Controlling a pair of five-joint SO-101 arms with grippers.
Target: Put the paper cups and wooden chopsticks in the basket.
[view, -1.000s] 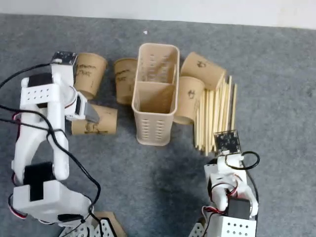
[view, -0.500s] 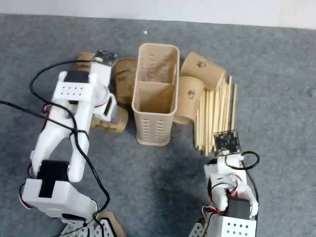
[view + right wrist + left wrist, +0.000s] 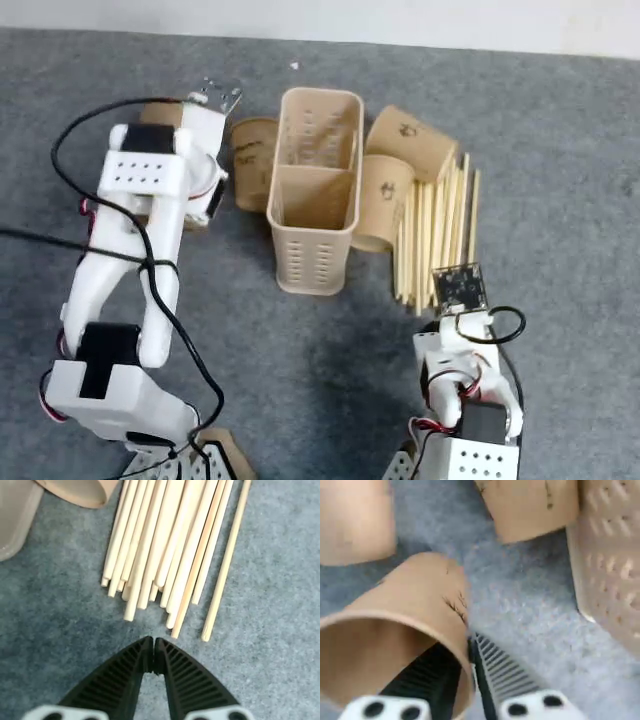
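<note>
My left gripper is shut on the rim of a brown paper cup, one finger inside it and one outside. Two more cups lie on the carpet beyond, the second beside the beige basket. From above, the left arm hangs over the cups left of the basket, and one cup lies against its side. Two cups and a bundle of wooden chopsticks lie to its right. My right gripper is shut just short of the chopstick ends.
Grey carpet covers the whole work area. A cup's rim and a corner of the basket edge the right wrist view. The right arm's base sits at the near edge, and cables trail from the left arm.
The left arm swung right toward the basket, then drew its wrist farther back, taking along the cup that lay on its side. The right arm has stayed still.
</note>
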